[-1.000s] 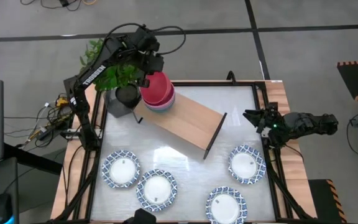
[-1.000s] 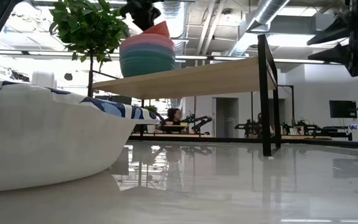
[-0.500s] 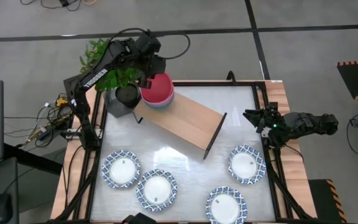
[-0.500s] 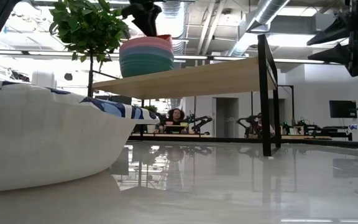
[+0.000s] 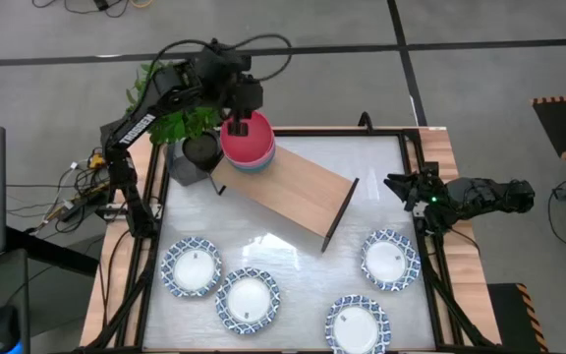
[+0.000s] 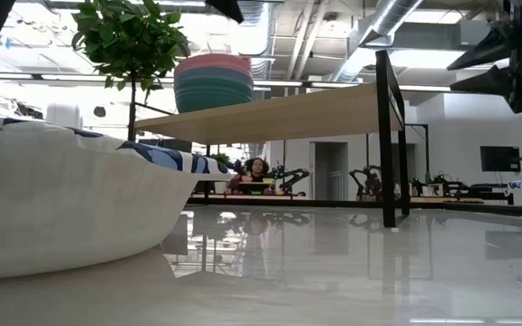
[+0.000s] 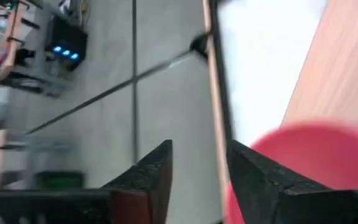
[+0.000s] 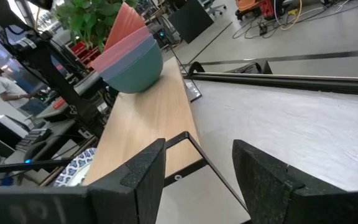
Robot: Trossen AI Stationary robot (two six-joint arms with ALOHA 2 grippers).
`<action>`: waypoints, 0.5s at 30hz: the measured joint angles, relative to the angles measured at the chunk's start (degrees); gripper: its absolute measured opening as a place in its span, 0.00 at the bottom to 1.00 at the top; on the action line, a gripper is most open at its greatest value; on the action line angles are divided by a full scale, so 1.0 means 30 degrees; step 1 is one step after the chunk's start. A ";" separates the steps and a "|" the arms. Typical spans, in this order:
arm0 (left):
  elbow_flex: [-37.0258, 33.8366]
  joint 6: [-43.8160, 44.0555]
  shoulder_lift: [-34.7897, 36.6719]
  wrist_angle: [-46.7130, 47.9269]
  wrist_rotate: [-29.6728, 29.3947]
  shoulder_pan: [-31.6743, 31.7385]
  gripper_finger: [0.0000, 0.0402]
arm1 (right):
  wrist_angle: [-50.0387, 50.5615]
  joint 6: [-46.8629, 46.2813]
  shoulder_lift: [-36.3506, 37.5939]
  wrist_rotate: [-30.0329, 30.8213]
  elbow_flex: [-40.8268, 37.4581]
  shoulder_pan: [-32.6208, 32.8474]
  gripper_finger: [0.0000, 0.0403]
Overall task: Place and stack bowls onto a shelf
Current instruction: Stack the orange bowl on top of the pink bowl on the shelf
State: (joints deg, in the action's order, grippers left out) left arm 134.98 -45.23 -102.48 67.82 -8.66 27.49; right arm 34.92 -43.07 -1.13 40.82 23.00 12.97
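Nearest the low camera, a white round bowl with a blue patterned rim fills the left of that view, sitting on the glossy white desk. From above, four such white blue-rimmed bowls lie on the desk's near half: one near-left, one beside it, one at the near edge, one toward the right.

Mid-desk: long light wooden plank shelf on thin dark end supports, set diagonally, its right end support upright. All patterned bowls are on the desk, none on the shelf.

Right claw hangs at the desk's right edge, above the desk and apart from everything, fingers half open with nothing between them; its wrist view looks along the shelf to the stack.

Far-left end of the shelf: stack of four plain round bowls, nested, upright, red bowl on top, then pink, blue, green at bottom resting on the plank.

Left claw is above the stack's far rim, raised clear of it; low view shows only its tip at the top edge, not touching the bowls. Fingers parted, nothing pinched; the red bowl sits below them.

Behind the stack, a leafy green plant in a black pot at the desk's far-left corner. Far off in the room, a seated person, partly hidden.
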 joint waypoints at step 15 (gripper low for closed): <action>-0.0710 1.1501 -0.0219 -0.3087 -0.5525 -0.1179 0.00 | 0.0532 -0.0198 0.0002 -0.0004 0.0000 0.0000 0.53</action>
State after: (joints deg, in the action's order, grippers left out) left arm 132.85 -10.73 -103.13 58.56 -25.24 23.96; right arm 36.52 -43.66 -1.12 40.81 23.00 12.97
